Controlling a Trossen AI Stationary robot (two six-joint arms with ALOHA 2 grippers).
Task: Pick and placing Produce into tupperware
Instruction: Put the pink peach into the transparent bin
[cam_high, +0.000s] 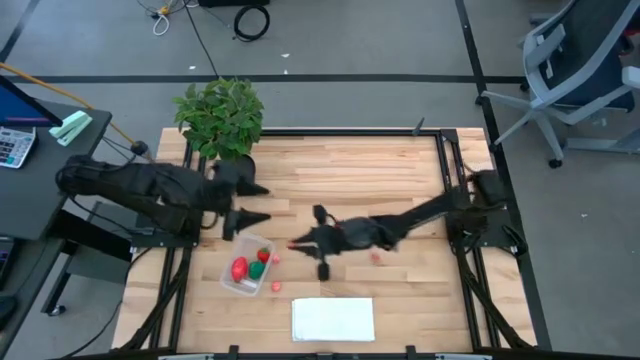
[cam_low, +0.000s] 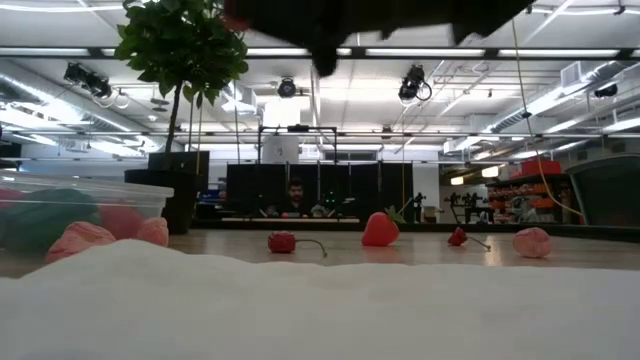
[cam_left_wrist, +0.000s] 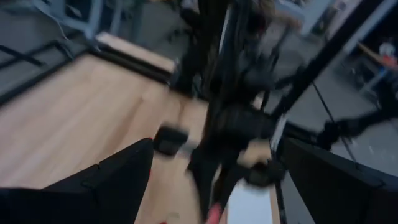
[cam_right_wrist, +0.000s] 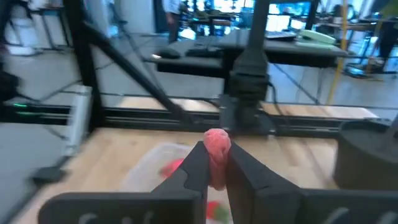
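You have a pink piece of produce (cam_right_wrist: 217, 149) pinched between the jaws of the right gripper (cam_right_wrist: 217, 163), which are drawn in narrow around it, and the piece stands up past the fingertips, so the hold looks shallow. In the high view the right gripper (cam_high: 303, 243) sits above the middle of the bench (cam_high: 350, 170), just beside the tupperware (cam_high: 249, 266), which lies toward the left front with a red and a green piece already inside. Carry the piece across level and without a jerk; a shallow pinch on something this small could let it roll out if you swing. Bring the jaws squarely over the open tub, well inside its near wall, and come down low before you let go, so the piece drops in rather than bouncing off the rim. Mind the left gripper (cam_high: 252, 201), moving with its jaws wide just beyond the tub near the potted plant (cam_high: 222, 115); keep your path on the near side of it. More loose produce waits on the bench, such as the pink piece (cam_high: 376, 257) to the right.
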